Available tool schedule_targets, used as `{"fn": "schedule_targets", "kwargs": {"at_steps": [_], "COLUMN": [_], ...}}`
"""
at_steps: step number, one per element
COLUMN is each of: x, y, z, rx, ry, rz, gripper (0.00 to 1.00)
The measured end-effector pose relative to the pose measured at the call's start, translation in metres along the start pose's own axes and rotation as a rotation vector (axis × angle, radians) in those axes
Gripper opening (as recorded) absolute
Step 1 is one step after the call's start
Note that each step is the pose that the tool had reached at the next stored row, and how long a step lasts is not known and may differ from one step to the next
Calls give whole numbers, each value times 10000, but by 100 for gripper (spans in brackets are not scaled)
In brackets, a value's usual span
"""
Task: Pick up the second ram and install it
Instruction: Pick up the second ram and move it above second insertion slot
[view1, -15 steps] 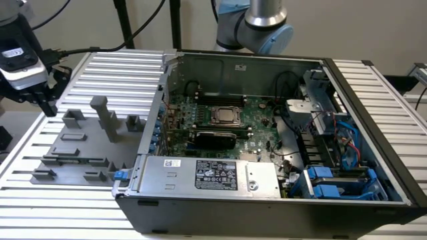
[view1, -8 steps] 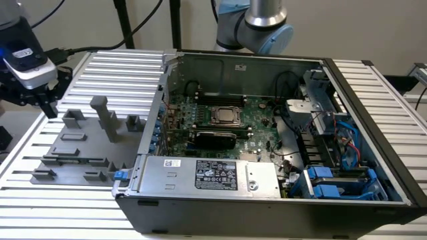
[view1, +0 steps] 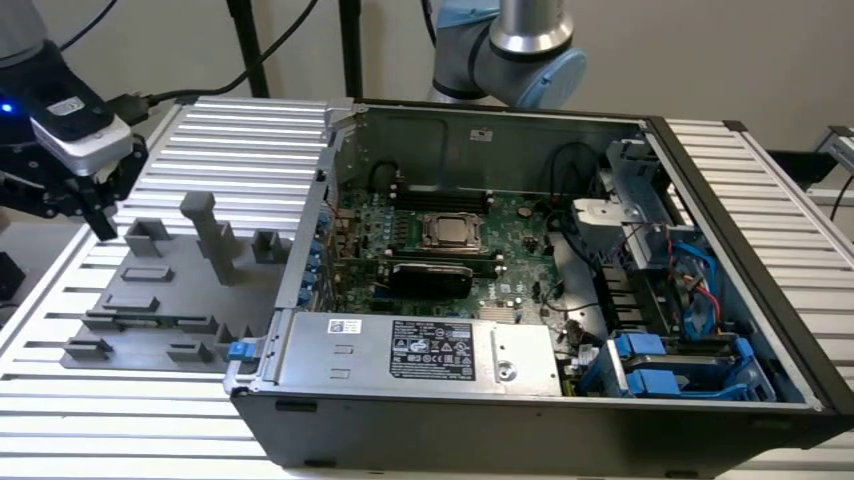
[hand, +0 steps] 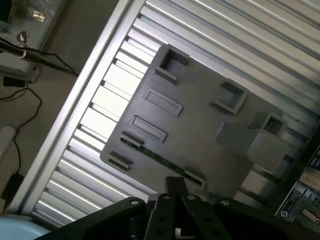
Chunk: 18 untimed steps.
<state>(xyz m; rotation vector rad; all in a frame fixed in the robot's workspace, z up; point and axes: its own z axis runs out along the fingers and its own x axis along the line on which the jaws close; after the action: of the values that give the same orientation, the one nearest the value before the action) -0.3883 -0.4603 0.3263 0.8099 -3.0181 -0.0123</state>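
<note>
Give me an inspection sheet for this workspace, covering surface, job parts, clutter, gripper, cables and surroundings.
Surface: slatted metal table carrying gray fixture plate and open computer case.
Job's things: second ram lies in the fixture plate, not gripped.
Clutter: nothing seen.
Grippers: gripper hangs near the plate's edge, apart from the ram.
Cables: black leads reach the wrist; blue and red wires inside the case.
Surroundings: pale wall behind.

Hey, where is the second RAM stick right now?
The second ram sits between low holders on the gray fixture plate, at the exterior view's left of the open computer case. The gripper hangs over the plate's far corner, apart from it.
</note>
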Motion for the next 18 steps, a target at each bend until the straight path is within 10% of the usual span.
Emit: {"fn": "schedule_targets", "kwargs": {"at_steps": [18], "x": [-2], "y": [-2], "z": [118], "rx": [46], "ry": [39], "rz": [-3269], "gripper": [11]}}
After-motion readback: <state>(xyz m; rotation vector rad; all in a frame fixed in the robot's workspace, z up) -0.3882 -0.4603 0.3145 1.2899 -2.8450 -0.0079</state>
